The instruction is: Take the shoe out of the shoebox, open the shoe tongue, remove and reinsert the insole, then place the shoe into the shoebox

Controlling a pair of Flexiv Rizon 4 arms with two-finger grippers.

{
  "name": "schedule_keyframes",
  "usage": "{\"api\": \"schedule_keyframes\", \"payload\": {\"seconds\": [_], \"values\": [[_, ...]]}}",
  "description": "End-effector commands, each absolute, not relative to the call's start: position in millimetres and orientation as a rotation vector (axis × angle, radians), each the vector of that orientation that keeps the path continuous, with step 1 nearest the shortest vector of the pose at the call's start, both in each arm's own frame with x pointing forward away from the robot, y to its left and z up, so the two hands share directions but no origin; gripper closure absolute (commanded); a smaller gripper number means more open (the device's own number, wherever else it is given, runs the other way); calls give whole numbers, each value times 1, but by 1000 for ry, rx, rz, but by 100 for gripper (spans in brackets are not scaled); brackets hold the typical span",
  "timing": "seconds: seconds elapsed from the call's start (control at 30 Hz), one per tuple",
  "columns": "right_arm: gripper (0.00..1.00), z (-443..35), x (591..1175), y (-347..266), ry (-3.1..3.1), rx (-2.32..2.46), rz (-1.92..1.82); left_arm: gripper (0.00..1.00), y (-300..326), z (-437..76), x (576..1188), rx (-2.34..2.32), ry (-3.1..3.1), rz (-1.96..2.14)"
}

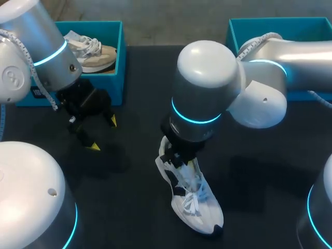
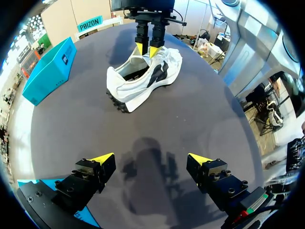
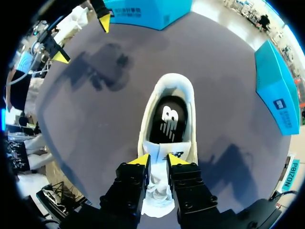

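Premises: robotics laboratory, manipulation test station. Evidence: two silver robot arms with glowing cyan joint rings, the left arm (image 1: 36, 46) and the right arm (image 1: 207, 88), work over one dark matte table (image 1: 129, 207). A teal shoebox (image 1: 122, 62) stands at the table's 11 o'clock and a second shoebox (image 1: 306, 28) at 1 o'clock. A white shoe (image 1: 194, 202) lies staged near centre.

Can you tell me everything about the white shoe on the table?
The white shoe is a sneaker with dark side patches, white laces and a dark chunky sole. It stands upright on its sole on the dark table. Inside lies a black insole with a white logo. The right hand is at its opening, and its fingers seem to pinch the tongue. Nothing else touches the shoe; the left hand is open and apart from it.
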State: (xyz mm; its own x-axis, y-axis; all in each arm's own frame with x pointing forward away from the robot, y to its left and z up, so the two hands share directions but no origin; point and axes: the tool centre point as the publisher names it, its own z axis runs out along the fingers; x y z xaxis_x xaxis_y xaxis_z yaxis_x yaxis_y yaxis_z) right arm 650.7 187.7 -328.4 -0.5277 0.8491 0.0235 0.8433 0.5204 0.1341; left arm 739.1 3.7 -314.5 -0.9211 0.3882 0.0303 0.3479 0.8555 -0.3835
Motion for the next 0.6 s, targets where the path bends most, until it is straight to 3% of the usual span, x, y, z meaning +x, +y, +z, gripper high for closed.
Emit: {"api": "schedule_keyframes", "payload": {"seconds": [0.03,0.23,0.4,0.5,0.6], "values": [[75,-318,654,190,2693,1468,214,0,4,-314,738,-582,-2926,572],[72,-294,660,192,2750,1317,275,0,4,-314,738,-582,-2926,572],[53,-284,668,194,2849,1132,283,0,4,-314,738,-582,-2926,572],[2,-277,672,192,2860,1085,273,0,4,-314,738,-582,-2926,572],[0,-271,675,192,2924,951,303,0,4,-314,738,-582,-2926,572]]}}
